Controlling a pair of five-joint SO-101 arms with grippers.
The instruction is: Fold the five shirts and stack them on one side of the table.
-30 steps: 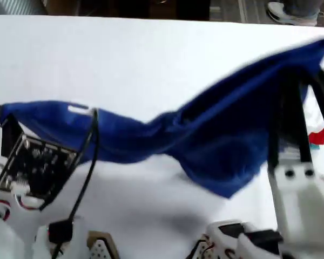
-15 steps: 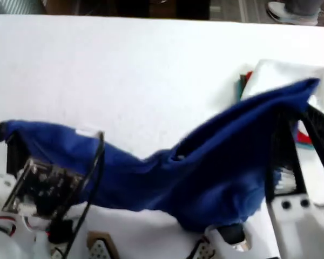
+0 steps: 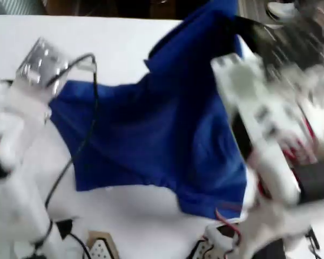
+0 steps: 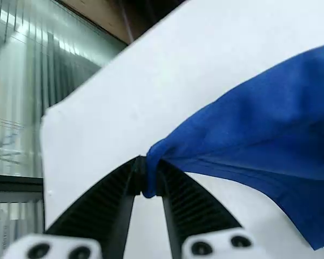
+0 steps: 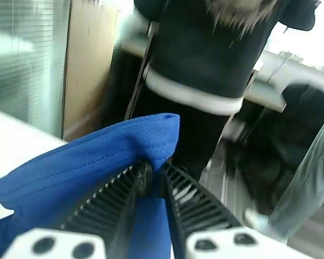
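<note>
Up and forward swings the blue shirt [image 3: 162,140], left gripper [image 4: 148,183] and right gripper [image 5: 151,181] each pinching a corner, likely spreading it to fold.

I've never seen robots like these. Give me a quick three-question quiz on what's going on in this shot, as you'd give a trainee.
1. True or false: the shirt is already folded into a neat square.
2. How many grippers are clamped on the shirt? A: none. B: one. C: both.
3. Fill in: the shirt being handled is ___ in colour.

Key
1. False: it is spread out and unfolded, stretched between the two arms.
2. C: the left gripper and the right gripper each pinch an edge of the cloth.
3. Blue.
</note>
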